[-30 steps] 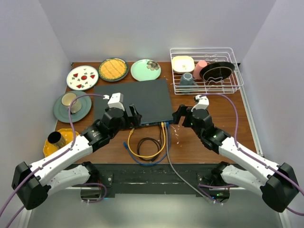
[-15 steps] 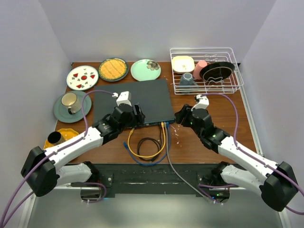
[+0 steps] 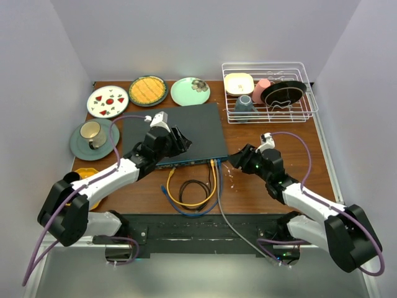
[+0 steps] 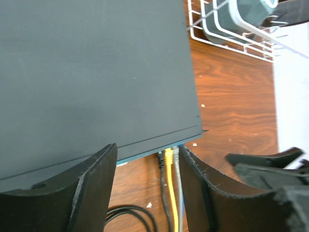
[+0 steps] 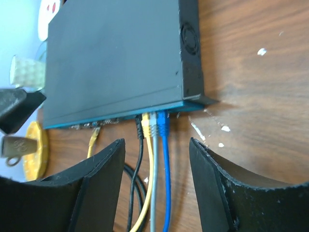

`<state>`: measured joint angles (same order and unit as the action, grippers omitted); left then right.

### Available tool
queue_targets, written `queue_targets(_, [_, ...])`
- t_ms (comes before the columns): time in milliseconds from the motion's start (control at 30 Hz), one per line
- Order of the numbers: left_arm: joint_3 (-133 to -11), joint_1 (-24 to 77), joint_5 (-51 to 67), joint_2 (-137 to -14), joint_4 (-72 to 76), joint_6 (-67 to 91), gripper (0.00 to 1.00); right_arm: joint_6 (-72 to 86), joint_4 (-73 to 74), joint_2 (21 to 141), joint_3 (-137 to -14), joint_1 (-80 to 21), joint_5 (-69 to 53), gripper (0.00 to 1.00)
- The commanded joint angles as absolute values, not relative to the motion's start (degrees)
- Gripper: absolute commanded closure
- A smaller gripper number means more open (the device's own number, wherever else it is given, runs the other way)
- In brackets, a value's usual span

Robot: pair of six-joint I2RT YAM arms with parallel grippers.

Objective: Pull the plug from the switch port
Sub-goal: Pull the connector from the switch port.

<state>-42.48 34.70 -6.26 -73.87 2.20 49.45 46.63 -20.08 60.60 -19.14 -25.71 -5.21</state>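
Note:
The switch (image 3: pixel 177 127) is a flat dark-grey box with a thin blue front edge, in the middle of the table. Black, yellow, grey and blue plugs (image 3: pixel 214 162) sit side by side in ports at the right end of that edge. They show in the right wrist view as black (image 5: pixel 140 128), yellow (image 5: pixel 147 126), grey (image 5: pixel 154 124) and blue (image 5: pixel 162 123). My left gripper (image 3: pixel 178 143) is open over the switch's front part, with the plugs (image 4: pixel 169 157) between its fingers in its wrist view. My right gripper (image 5: pixel 157 188) is open and empty, just right of the plugs in the top view (image 3: pixel 237 158).
Cables coil (image 3: pixel 192 189) on the table in front of the switch, with a loose blue plug (image 5: pixel 95 133) near its edge. Plates (image 3: pixel 147 90) stand at the back left, a dish rack (image 3: pixel 268 93) at the back right, a cup on a plate (image 3: pixel 93 133) at the left.
My left gripper has moved away from me and to the right, onto the switch's front part. My right gripper has shifted slightly nearer and lower, beside the plugs.

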Motion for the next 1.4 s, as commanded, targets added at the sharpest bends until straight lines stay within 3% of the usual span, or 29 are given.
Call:
queue_targets(0, [-43.6,34.4,-2.5,-75.7,7.7,51.1,0.44,49.2,-31.4,62.3,-18.7,-25.2,-13.1,0.41])
queue_targets(167, [-43.2,33.7,-1.5,-78.1,7.6,51.8,0.46,51.7,-37.9,67.7,-16.8,-24.1,-16.6,0.41])
queue_targets(400, [-42.2,32.4,-0.4,-79.6,8.7,52.2,0.46,59.1,-60.9,80.1,-10.6,-18.1,-25.0,0.40])
queue_targets(800, [-43.6,32.3,1.5,-83.8,9.9,52.2,0.45,62.7,-75.6,94.0,-10.9,-18.1,-27.5,0.41])
queue_targets(1100, [-46.8,32.2,1.8,-86.6,8.3,50.9,0.45,72.4,-100.4,114.7,-11.4,-17.9,-29.6,0.49])
queue_targets(1367, [-46.2,31.8,1.8,-86.9,8.3,51.0,0.45,71.5,-100.5,114.8,-12.9,-18.2,-28.7,0.46])
